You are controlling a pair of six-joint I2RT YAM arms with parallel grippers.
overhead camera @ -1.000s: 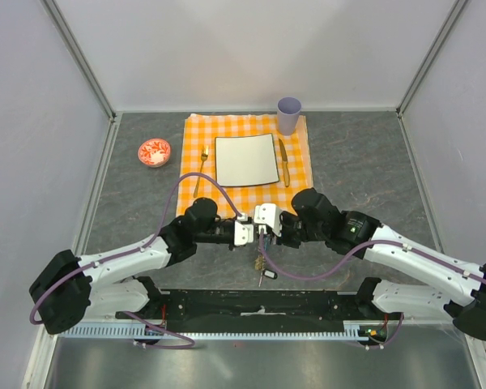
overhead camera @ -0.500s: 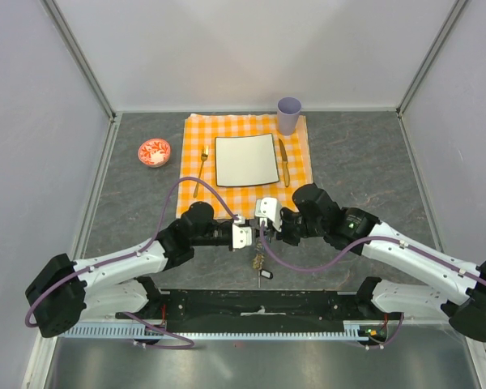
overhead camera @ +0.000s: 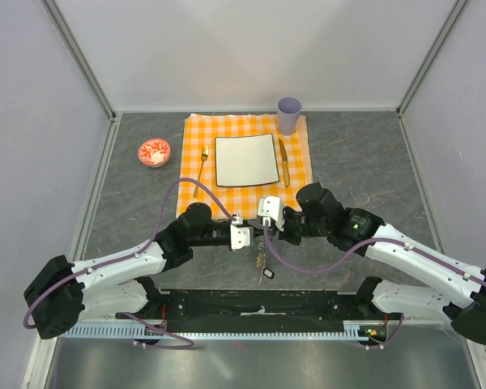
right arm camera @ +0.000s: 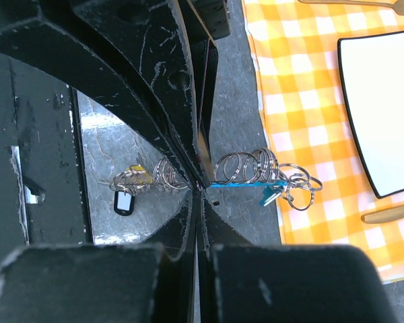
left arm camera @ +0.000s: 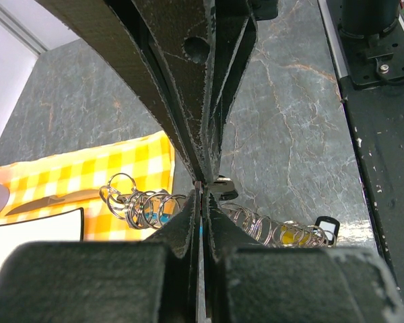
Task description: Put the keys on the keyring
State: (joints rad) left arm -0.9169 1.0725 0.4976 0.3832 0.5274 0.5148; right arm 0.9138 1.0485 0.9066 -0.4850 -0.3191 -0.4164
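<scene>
My two grippers meet tip to tip above the grey table just in front of the checked cloth, the left gripper (overhead camera: 249,236) and the right gripper (overhead camera: 261,229). Both are shut. The keyring (right arm camera: 249,167) is a string of silvery rings with a turquoise tag (right arm camera: 246,183), and the tag's end reaches my right gripper (right arm camera: 202,183). A thin brass-coloured key (right arm camera: 201,145) shows edge-on between the left fingers (right arm camera: 178,101). In the left wrist view, rings (left arm camera: 138,205) spread to both sides of my left gripper (left arm camera: 200,185). More rings and a black tag (overhead camera: 265,275) hang below.
An orange checked cloth (overhead camera: 296,182) holds a white square plate (overhead camera: 246,160), a gold fork (overhead camera: 202,166) and a gold knife (overhead camera: 284,162). A lilac cup (overhead camera: 288,115) stands at its far corner. A red-and-white bowl (overhead camera: 154,151) sits to the left. The black base rail (overhead camera: 259,306) runs along the near edge.
Both wrists have shifted slightly where they meet, the right one drifting a little toward the cloth. Both stay shut and the bunch still hangs below them.
</scene>
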